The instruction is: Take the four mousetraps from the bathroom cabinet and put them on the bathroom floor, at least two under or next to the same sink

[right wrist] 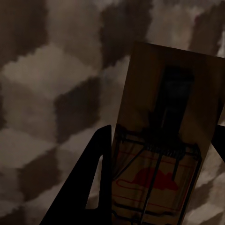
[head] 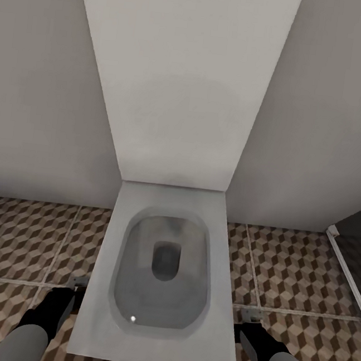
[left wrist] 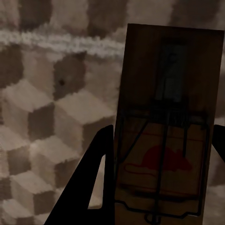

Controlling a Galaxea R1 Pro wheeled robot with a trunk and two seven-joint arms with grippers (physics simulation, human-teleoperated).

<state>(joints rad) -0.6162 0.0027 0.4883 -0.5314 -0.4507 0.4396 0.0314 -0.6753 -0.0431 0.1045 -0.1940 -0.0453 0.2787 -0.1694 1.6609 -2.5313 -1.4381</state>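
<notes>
In the left wrist view a tan mousetrap (left wrist: 171, 70) with dark wire and a red mouse print sits between the dark fingers of my left gripper (left wrist: 161, 136), which is shut on it. My right gripper (right wrist: 163, 136) is likewise shut on another mousetrap (right wrist: 173, 79). Both traps hang close above the cube-patterned bathroom floor (head: 28, 241). In the head view my left gripper (head: 77, 283) and right gripper (head: 250, 316) are low on either side of a white toilet. The cabinet and the sink are out of view.
A white toilet (head: 165, 268) with its lid raised stands straight ahead against a grey wall (head: 38, 102). A dark panel with a pale frame edge (head: 350, 267) runs along the floor at the right. Patterned tiles lie on both sides of the toilet.
</notes>
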